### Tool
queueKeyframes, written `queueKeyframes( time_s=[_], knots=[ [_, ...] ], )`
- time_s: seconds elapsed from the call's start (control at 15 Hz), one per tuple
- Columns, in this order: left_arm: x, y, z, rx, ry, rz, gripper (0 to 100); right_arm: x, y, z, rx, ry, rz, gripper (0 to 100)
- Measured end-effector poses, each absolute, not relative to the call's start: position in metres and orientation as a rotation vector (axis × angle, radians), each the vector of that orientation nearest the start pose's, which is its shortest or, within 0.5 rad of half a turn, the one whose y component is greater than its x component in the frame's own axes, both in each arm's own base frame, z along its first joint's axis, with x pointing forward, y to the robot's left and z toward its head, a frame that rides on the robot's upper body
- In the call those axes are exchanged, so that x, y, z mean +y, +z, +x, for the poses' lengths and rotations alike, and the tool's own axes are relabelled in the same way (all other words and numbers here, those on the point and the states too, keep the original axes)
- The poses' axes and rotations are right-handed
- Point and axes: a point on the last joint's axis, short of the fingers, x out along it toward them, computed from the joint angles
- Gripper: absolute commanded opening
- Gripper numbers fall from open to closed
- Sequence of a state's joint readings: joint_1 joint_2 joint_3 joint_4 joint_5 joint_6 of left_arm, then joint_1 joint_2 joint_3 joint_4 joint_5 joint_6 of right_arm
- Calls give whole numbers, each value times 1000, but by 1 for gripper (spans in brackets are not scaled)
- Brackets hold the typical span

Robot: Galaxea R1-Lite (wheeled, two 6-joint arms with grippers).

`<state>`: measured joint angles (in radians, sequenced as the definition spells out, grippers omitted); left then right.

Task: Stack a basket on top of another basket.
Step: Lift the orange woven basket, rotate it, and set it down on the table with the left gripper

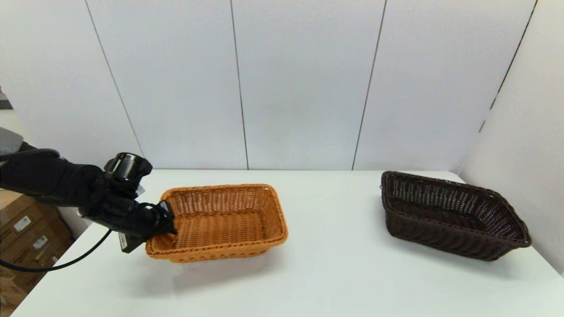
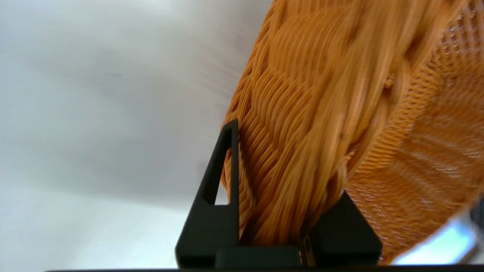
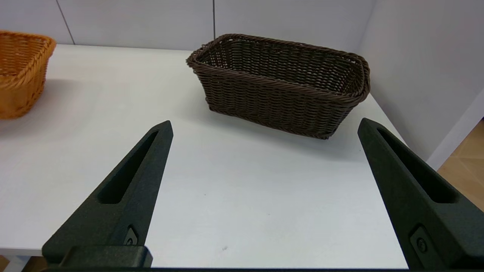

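Gripping the orange-tan basket (image 1: pixel 220 222) by its left rim, the left gripper (image 1: pixel 165 222) sits pinched at frame left; the dark basket (image 1: pixel 454 215) lies far right, nearer the right gripper (image 3: pixel 264 189), whose fingers gape empty.

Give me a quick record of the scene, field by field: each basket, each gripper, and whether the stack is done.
orange-tan basket: just above the table's left side, left end gripped
dark brown basket: on the table's right side, apart from the other, untouched
left gripper: shut on the orange-tan basket's braided rim
right gripper: open, held back from the dark brown basket
stack: not yet done
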<state>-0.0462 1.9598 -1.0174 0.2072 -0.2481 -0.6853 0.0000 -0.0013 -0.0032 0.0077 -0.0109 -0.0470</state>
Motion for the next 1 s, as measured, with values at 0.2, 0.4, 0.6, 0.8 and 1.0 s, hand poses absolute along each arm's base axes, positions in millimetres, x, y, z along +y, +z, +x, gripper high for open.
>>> queueKeyframes(
  time_s=[0.2,0.4,0.6,0.8,1.0],
  knots=[
    [-36,100,315,1198,-60,-629,0,0,76,-23,4,-11,-47,100],
    [-59,102,309,1240,-194,-512,0,0,76,-23,3,-10,-47,100],
    [-79,106,313,1285,-245,-488,0,0,76,-23,3,-11,-47,100],
    [-96,113,326,1321,-234,-515,0,0,76,-23,3,-11,-47,100],
    [-113,113,340,1330,-215,-563,0,0,76,-23,3,-10,-47,100]
  ],
)
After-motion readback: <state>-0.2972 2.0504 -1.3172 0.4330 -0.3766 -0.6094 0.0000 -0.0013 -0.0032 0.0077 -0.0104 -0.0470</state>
